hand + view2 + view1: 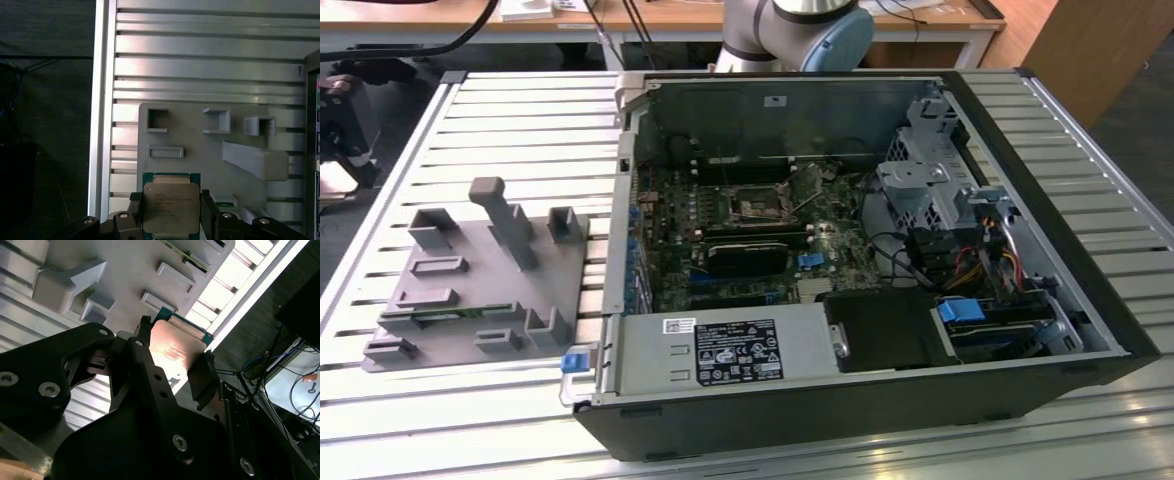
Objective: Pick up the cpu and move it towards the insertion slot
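CPU (170, 207) clamped between your claw's (170, 212) two fingers (207, 212), closed on its edges, over the grey fixture (200, 145) on the slatted table (200, 60). Slot (758, 208) sits well apart, inside the open case (854, 420).

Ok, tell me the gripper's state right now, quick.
Gripper: closed on the cpu, one finger against each of two opposite sides of the chip, as seen in both wrist views.
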Action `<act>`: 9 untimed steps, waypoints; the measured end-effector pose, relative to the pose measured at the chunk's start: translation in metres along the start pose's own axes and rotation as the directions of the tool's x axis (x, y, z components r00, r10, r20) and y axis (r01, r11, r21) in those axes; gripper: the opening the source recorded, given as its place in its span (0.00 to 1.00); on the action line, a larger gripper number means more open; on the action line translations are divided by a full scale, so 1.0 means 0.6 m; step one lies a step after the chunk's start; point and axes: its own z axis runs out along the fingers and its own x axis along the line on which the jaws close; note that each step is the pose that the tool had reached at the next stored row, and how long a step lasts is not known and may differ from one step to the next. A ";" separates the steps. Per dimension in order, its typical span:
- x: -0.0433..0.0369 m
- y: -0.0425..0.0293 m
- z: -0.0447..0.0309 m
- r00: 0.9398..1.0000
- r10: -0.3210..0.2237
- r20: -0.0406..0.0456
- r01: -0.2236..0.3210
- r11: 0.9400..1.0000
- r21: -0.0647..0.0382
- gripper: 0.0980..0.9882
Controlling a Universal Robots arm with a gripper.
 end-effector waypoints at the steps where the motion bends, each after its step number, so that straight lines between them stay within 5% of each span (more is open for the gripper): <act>1: 0.000 0.000 -0.001 1.000 0.000 0.000 0.000 1.000 0.000 0.50; 9: 0.000 0.001 -0.009 1.000 0.000 0.000 0.000 1.000 0.000 0.50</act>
